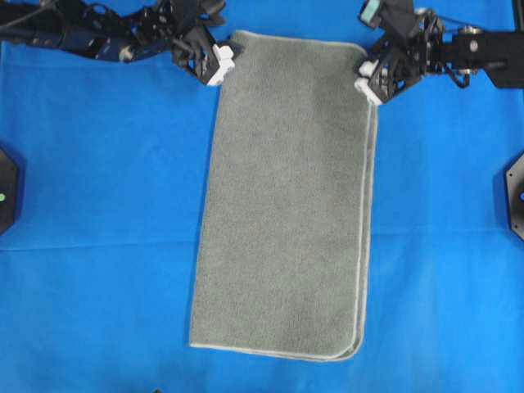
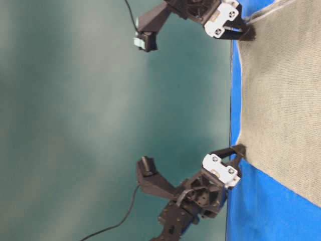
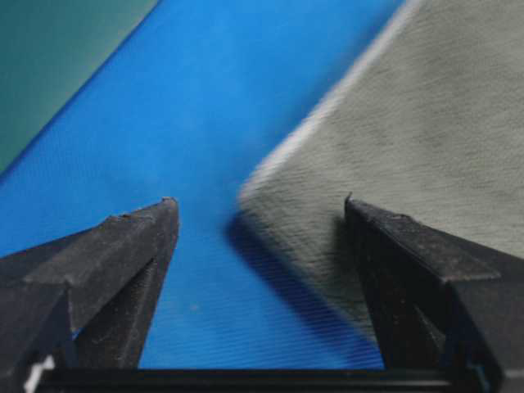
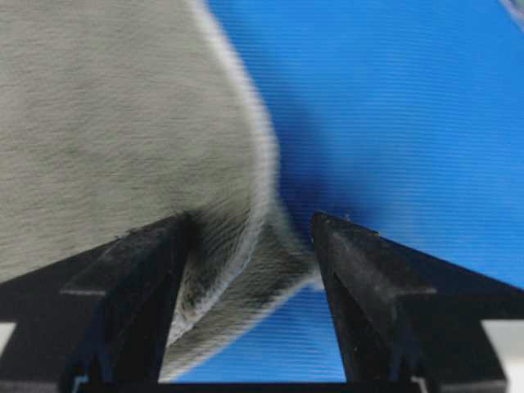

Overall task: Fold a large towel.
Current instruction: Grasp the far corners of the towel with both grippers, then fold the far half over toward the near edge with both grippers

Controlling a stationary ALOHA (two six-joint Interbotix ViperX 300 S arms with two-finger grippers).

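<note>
Towel (image 1: 286, 196) lies flat on the blue sheet (image 1: 98, 205) covering the worktop, long axis running top to bottom in your overhead view, already doubled: two layers show along its right edge and bottom right corner. Pale hem (image 1: 363, 270) runs down that side. Nothing else sits on the sheet near it; only dark mount plates (image 1: 516, 196) at the far left and right edges, well apart. No readable labels or writing anywhere.

Your left gripper (image 1: 219, 64) is at the towel's top left corner, jaws spread, and the wrist view shows that corner (image 3: 270, 196) between the fingers (image 3: 135, 246), not pinched. Your right gripper (image 1: 366, 83) is at the top right corner, jaws also wide, the lifted corner layers (image 4: 246, 270) sitting between them unclamped. Both arms reach in from the top edge, angled down toward the sheet.
</note>
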